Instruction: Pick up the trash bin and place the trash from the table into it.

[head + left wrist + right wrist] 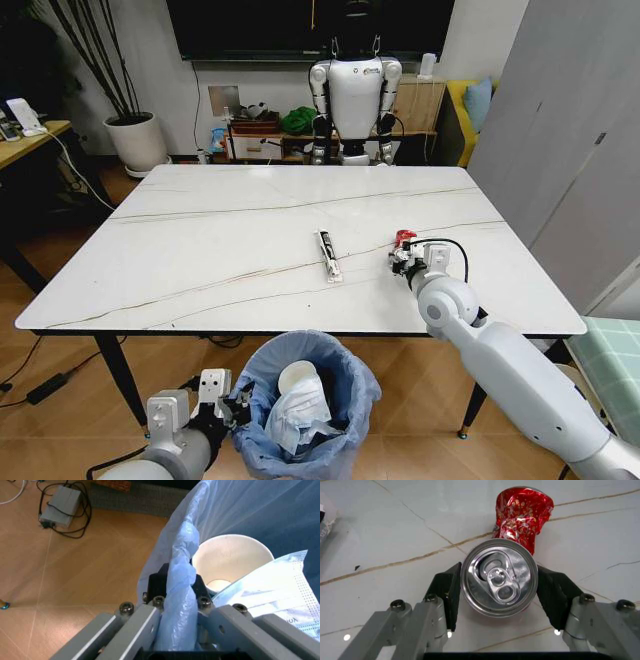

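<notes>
Bin held below the table edge, can between the right fingers.

Nearest, the left gripper point(232, 400) is clamped narrow on the bag-covered rim of the trash bin point(350, 375), which hangs just below the near edge of the table point(200, 250); a paper cup point(232, 560) and a pale mask point(280, 592) lie inside. Farther out on the marble top, the right gripper point(402, 258) closes its pads around the crushed red can point(512, 555). Left of it lies the black-white stick wrapper point(328, 255).
</notes>
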You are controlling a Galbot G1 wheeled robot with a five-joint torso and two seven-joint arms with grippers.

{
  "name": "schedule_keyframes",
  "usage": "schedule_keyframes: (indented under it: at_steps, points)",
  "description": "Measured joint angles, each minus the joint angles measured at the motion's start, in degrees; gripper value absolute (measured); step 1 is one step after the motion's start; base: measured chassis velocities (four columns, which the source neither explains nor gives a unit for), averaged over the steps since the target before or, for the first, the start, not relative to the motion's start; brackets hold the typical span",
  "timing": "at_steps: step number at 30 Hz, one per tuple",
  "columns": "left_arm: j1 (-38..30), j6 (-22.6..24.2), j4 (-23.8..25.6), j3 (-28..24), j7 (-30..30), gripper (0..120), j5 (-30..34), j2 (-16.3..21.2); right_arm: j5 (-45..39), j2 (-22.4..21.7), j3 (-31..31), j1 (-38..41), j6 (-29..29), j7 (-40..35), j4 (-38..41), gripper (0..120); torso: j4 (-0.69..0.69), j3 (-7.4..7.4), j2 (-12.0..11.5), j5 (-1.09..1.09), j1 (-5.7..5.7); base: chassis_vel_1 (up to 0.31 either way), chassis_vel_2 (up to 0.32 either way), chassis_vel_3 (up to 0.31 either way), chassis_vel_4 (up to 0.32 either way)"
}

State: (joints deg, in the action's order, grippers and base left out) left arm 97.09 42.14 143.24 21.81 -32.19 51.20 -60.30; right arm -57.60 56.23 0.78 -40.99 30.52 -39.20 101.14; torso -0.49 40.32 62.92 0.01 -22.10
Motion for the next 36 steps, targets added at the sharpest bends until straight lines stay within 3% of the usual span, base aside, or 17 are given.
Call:
schedule_keyframes:
  at_steps: [9,21,30,36]
  points:
    - [-0.1,0.0,0.0,0.5,0.0,0,0.2,0.1,2.0,-3.3,-4.0,-4.8,-0.6,4.8,8.5,46,-0.01,0.00,0.0,-0.01,0.00,0.000,0.000,0.000,0.000]
    - [0.0,0.0,0.0,1.0,0.0,0,0.3,-0.1,-1.1,-9.2,-10.4,-18.9,-1.8,12.6,30.7,46,-0.02,-0.01,0.0,-0.01,0.00,0.000,0.000,0.000,0.000]
    - [1.2,0.0,0.0,2.7,-0.6,0,0.0,-1.7,-4.5,-11.7,-10.1,-24.8,-0.9,12.0,42.1,46,0.01,-0.01,0.0,-0.02,0.00,0.000,0.000,0.000,0.000]
    - [0.7,0.0,0.0,2.3,-1.9,0,0.3,-1.9,-4.9,-13.3,-10.3,-31.7,-0.4,11.6,42.7,46,-0.02,-0.01,0.0,-0.02,0.00,0.000,0.000,0.000,0.000]
